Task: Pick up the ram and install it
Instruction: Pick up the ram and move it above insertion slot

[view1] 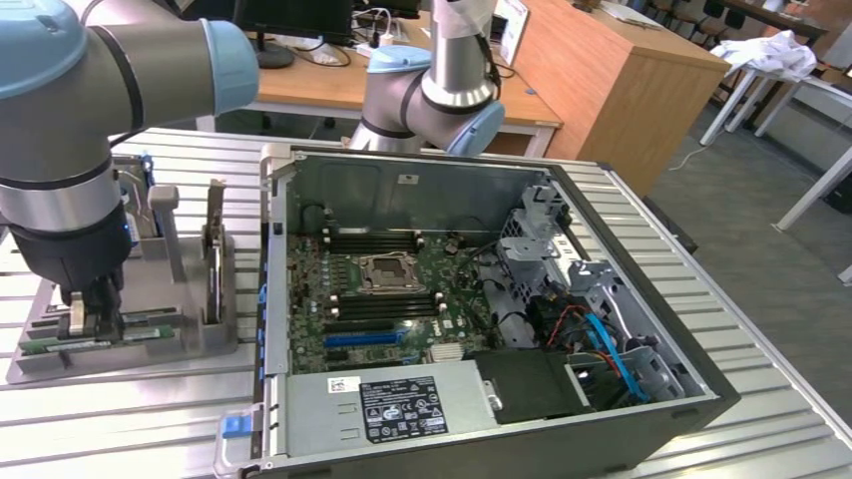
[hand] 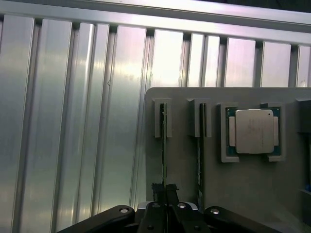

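**A:** So, where does the ram (hand: 163,145) sit right now?

**B:** It stands on its thin edge in a gray tray (hand: 243,194) on the ribbed metal table (hand: 73,121), with its far end tucked into a small upright bracket. A second stick (hand: 200,145) stands just beside it, parallel. A square processor chip (hand: 253,131) lies flat in its own pocket further along.

**A:** And the gripper (hand: 165,191)?

**B:** It is pinched nearly closed, one finger on each flat face of the ram at the near end. I'd call that a hold, with the ram not yet lifted out of the bracket.

**A:** What makes this pick go well?

**B:** The hold sits at one end and not the middle, so I'd expect the far end to sag or swing once it is free. A straight pull along the bracket's groove looks safest (any twist could jam the thin board in it). It also has to stay clear of the neighbouring stick, which is close enough to catch a finger.

**A:** Is the computer case (view1: 359,180) near?

**B:** In the exterior view it lies open on the same table, to the right of the tray, well apart from the gripper.
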You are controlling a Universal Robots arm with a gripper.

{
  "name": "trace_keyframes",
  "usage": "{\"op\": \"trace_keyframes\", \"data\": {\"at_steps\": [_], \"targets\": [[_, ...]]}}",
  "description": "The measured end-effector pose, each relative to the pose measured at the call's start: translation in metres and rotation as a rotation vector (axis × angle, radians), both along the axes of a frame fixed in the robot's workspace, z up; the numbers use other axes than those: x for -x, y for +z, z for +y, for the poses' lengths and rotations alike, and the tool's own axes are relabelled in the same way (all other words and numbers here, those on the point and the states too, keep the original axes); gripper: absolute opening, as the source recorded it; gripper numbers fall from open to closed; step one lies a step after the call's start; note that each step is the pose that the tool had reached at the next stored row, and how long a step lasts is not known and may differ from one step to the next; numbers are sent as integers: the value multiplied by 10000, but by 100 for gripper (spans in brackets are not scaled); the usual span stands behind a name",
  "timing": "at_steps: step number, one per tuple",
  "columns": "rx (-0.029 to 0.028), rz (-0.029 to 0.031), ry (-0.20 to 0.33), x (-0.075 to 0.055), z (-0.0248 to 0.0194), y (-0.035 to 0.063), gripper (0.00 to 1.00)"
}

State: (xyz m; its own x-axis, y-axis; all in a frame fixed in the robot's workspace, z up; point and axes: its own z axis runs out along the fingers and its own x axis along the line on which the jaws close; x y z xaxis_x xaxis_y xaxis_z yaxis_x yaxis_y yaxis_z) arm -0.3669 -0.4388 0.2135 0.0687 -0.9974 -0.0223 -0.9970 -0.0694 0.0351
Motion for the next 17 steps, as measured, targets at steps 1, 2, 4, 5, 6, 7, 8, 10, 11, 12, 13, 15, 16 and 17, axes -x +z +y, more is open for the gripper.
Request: {"op": "trace_keyframes", "data": {"at_steps": [1,2,4,5,6,7,8,10,11,12,13,15,16,17], "targets": [[1,1,-1,0,0,3,12],[1,2,-1,0,0,4,12],[1,2,0,0,0,11,12],[1,2,-1,0,0,13,12],[2,2,-1,0,0,14,12],[1,2,-1,0,0,15,12],[1,2,-1,0,0,17,12],[1,2,0,0,0,21,12],[1,2,-1,0,0,23,12],[2,2,-1,0,0,25,12],[2,3,0,0,0,28,12],[2,2,-1,0,0,33,12],[1,1,0,0,0,34,12],[0,1,-1,0,0,36,12]]}}
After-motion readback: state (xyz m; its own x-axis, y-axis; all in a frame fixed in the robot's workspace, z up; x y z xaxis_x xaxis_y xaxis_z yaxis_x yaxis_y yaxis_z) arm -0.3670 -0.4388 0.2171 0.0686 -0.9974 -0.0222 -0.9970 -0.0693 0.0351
